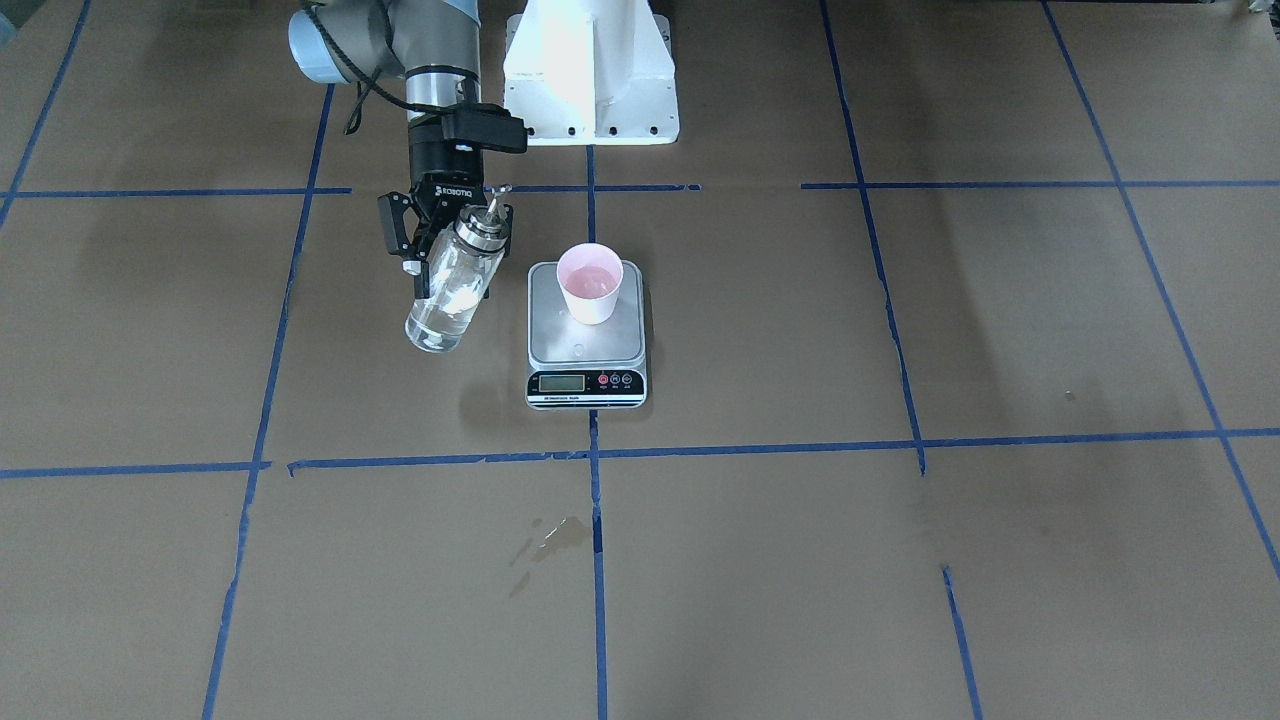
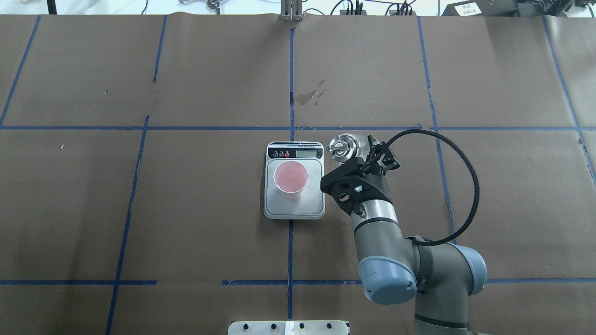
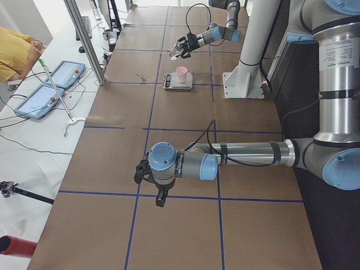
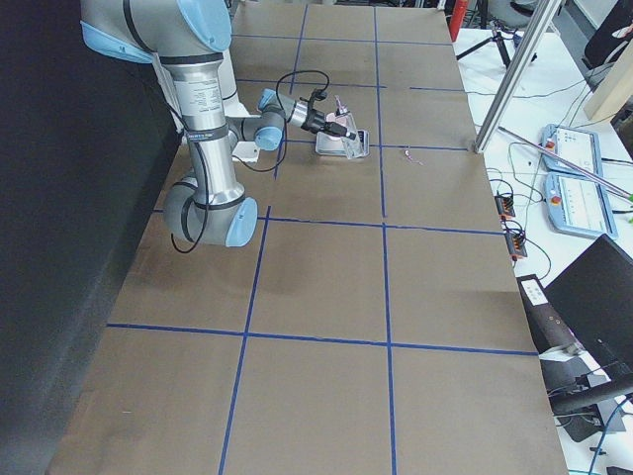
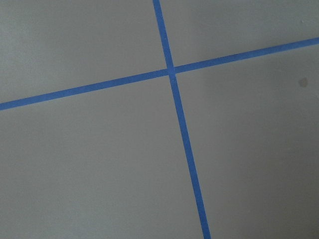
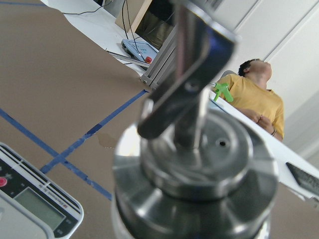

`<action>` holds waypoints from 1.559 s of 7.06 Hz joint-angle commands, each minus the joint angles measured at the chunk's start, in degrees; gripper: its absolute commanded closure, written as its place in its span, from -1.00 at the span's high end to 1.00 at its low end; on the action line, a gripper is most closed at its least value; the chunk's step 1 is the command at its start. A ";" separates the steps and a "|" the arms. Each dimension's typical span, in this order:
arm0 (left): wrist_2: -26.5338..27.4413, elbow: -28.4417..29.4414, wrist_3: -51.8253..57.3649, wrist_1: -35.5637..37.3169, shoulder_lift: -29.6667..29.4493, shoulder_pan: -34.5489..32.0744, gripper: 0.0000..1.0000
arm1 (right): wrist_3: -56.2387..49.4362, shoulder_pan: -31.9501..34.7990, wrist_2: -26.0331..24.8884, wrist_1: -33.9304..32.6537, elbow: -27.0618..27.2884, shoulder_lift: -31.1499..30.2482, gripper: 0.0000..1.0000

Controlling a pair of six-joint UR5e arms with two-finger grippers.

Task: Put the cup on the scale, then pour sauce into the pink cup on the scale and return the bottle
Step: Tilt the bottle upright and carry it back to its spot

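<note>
The pink cup (image 1: 590, 285) stands upright on the scale's steel platform (image 1: 585, 345), toward the robot's side of it. My right gripper (image 1: 450, 265) is shut on the clear glass bottle (image 1: 448, 300), held in the air just beside the scale and apart from it. The bottle leans, its metal spout up and tipped toward the scale. Clear sauce (image 1: 438, 322) sits in its lower part. From overhead the bottle's top (image 2: 343, 148) is right of the scale (image 2: 279, 204) and cup (image 2: 291, 179). My left gripper (image 3: 143, 171) hangs over the table far from them; I cannot tell its state.
A wet stain (image 1: 555, 535) marks the brown paper beyond the scale. The white robot base (image 1: 590, 70) stands behind the scale. A person in a yellow shirt (image 3: 17, 53) sits at a side table with blue control pendants (image 3: 56, 84).
</note>
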 commanded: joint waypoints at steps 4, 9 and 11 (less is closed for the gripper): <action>0.00 0.03 0.01 -0.16 -0.04 0.09 1.00 | 29.99 4.36 13.30 5.80 5.58 -12.67 -1.00; 0.00 -0.06 0.01 -0.25 -0.12 0.17 1.00 | 36.94 4.28 11.36 9.51 5.06 -21.14 -1.00; 0.00 -0.06 0.01 -0.25 -0.12 0.17 1.00 | 37.29 4.19 11.54 9.69 4.18 -21.41 -1.00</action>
